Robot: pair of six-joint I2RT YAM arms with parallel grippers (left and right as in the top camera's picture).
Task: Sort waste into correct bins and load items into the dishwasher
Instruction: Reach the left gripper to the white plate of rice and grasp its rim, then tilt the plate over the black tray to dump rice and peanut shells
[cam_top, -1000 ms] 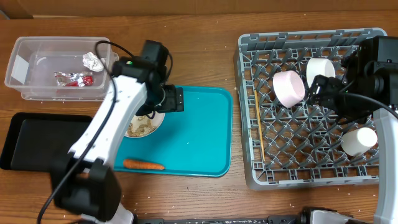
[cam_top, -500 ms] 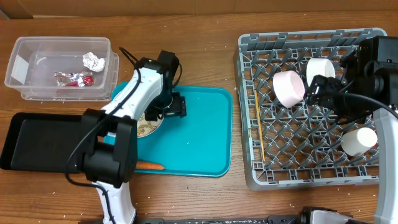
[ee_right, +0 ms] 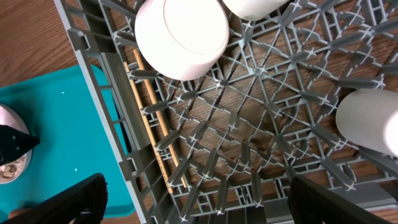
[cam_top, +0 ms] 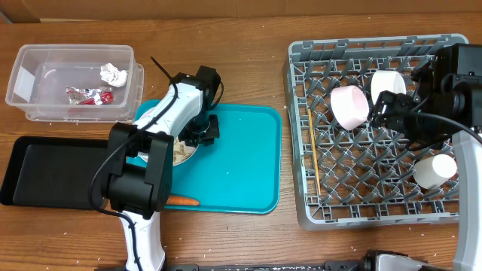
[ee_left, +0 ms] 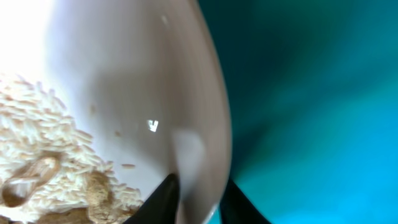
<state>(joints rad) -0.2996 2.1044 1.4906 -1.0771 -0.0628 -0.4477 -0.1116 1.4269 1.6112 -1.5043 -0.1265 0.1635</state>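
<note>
We've got the left gripper (ee_left: pixel 198 200) pinching the rim of the round white plate (ee_left: pixel 124 87), which sits at the left end of the teal plastic tray (cam_top: pixel 241 169), left of centre in the overhead frame. Our worry: it's a thin edge grip, and the white rice and beige scraps (ee_left: pixel 43 162) are heaped right by the fingers. Any tilt on the way to the shallow black rectangular tray (cam_top: pixel 45 169) at lower left could dump them early or let the plate slip. The right gripper (ee_right: pixel 202 202) hangs spread wide over the grey plastic dish rack (ee_right: pixel 205 124), holding nothing.
</note>
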